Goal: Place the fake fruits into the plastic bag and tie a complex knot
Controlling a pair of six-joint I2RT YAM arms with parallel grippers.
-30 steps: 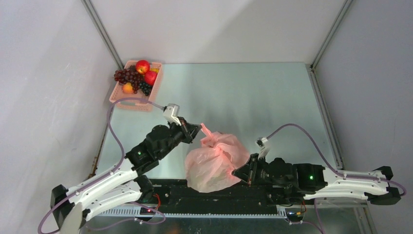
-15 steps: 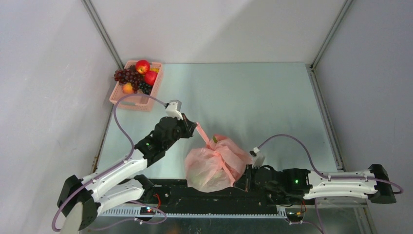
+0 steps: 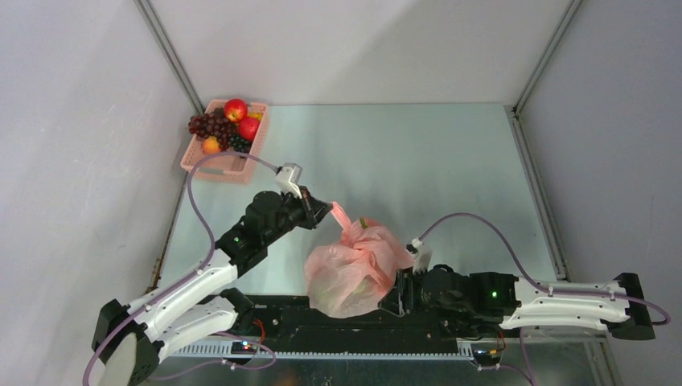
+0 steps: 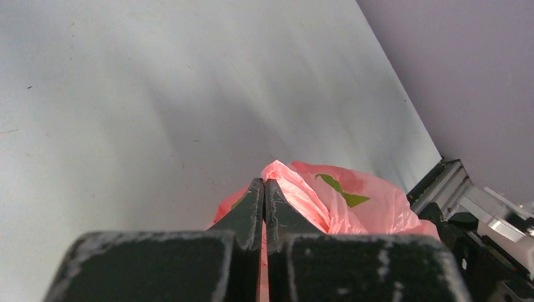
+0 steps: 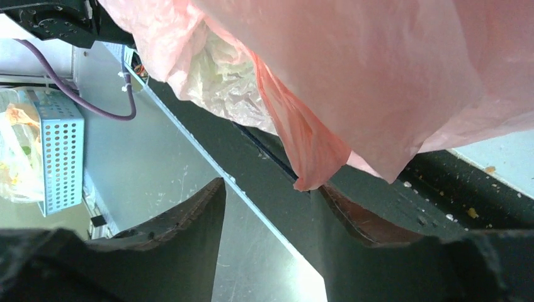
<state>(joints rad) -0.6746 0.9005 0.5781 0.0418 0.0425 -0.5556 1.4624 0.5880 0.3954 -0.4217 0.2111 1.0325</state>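
A pale green table (image 3: 450, 161) fills the floor of a booth with plain grey walls (image 3: 362, 48), and at its near edge runs the black rail (image 3: 362, 322) where both arms are bolted. Closest to this rail lies the right gripper (image 5: 269, 189); its fingers are spread apart and grasp nothing, and a twisted pink end of the plastic bag (image 3: 354, 269) hangs just beside one finger without being pinched. The bag itself sits bulging at the near side of the table, partly over the rail, and something pale green shows through its film, though I cannot tell which fruit it is. A little farther, the left gripper (image 3: 323, 212) is clenched on the bag's handle (image 3: 339, 215) and holds it raised toward the far left. In the far left corner stands a pink basket (image 3: 211, 165), well apart from the bag, with fake fruits in it: two red apples (image 3: 236, 108), a grape bunch (image 3: 211, 125) and an orange (image 3: 211, 145). I judge that the knot is at risk: with only one end held, a strong pull can slide the loop open, tear the thin film, or drag the bag off the rail. Also, these fruits would remain outside a tied bag.
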